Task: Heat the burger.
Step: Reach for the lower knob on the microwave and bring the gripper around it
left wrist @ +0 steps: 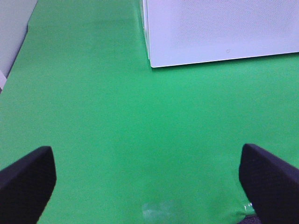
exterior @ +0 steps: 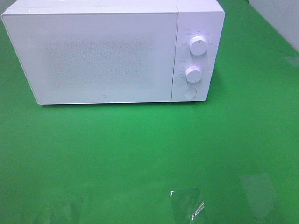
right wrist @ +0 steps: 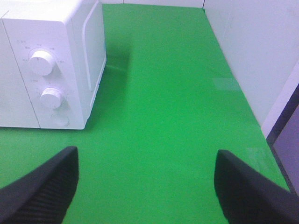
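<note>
The white boxy microwave (exterior: 93, 56) sits shut, upper left, on the green bench (exterior: 149, 154). Both left tool (left wrist: 147, 170) and right tool (right wrist: 145, 168) gape wide

The microwave (exterior: 114, 51) is white, its door (exterior: 88, 60) covered in a fine grey speckle. The upper knob (exterior: 198, 45) and lower knob (exterior: 193, 73) are white too. The tabletop (exterior: 140, 154) is plain bright green. The left claw (left wrist: 149, 184) and right claw (right wrist: 145, 184) are black, finely textured.
</note>
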Tool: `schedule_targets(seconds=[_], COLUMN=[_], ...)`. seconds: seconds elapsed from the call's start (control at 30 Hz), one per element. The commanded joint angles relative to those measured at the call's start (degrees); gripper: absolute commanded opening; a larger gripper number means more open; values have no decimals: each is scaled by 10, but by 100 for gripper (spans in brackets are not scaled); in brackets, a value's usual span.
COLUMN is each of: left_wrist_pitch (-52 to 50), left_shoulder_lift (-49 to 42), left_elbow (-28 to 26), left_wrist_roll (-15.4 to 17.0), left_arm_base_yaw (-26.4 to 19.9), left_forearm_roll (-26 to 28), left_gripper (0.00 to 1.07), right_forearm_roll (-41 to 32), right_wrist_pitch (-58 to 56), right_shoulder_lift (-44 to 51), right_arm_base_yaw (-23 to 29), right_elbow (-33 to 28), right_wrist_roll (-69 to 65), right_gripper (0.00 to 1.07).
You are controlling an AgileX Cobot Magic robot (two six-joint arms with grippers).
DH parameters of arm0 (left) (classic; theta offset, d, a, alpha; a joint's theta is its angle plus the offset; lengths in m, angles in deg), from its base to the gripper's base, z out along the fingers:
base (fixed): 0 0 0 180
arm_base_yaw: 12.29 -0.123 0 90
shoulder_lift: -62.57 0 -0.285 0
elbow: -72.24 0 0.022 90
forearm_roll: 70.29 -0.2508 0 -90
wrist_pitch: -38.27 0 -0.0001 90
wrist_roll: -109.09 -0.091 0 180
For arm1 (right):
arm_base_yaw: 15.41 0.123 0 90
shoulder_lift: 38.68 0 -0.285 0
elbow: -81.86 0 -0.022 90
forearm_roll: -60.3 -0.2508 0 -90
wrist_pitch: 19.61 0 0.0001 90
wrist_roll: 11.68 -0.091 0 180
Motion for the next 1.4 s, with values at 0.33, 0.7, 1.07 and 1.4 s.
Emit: schedule_targets(seconds=[0.33,0.7,1.07,1.4], left_wrist_pitch=[-8,-8,-8,-8], left_shoulder_lift=[-14,-14,-14,-14], left_elbow=[2,2,2,2], left_wrist_roll=[0,0,0,0], left_arm_base_yaw=[-3,-3,-3,-3], left_forearm_roll=[5,5,5,5], left_gripper=[100,100,100,100], right_forearm_roll=[9,9,-15,-141], right_wrist_pitch=[217,358,559,679], right_shoulder_lift=[-170,-301,-431,-535], right_arm_base_yaw=[-2,-2,0,70], right_elbow=[0,0,-57,-87], right_wrist_roll=[5,5,26,136], right_gripper=[77,77,77,77])
